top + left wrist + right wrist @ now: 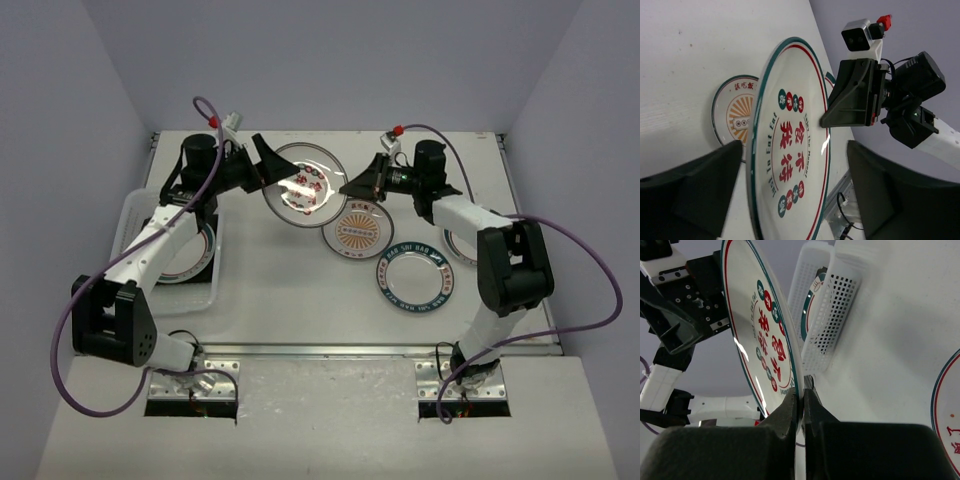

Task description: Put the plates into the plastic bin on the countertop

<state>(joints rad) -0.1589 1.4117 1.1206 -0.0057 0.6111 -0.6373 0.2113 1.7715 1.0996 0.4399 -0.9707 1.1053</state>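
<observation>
Honestly the right gripper (801,390) was clamped on the red-lettered plate (765,335) by its thin rim with the left gripper (792,150) spread wide, so an early release could've dropped it.

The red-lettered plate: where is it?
In the top view the red-lettered plate is held at far centre, rim pinched in the jaws of the right gripper, just behind the orange sunburst plate.

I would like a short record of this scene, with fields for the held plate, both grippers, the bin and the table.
held plate: red-motif plate, tilted on edge
right gripper: shut on its rim
left gripper: open, fingers either side of it
plastic bin: one teal-banded plate inside
countertop: sunburst plate, blue-banded plate, another plate partly under right arm
</observation>
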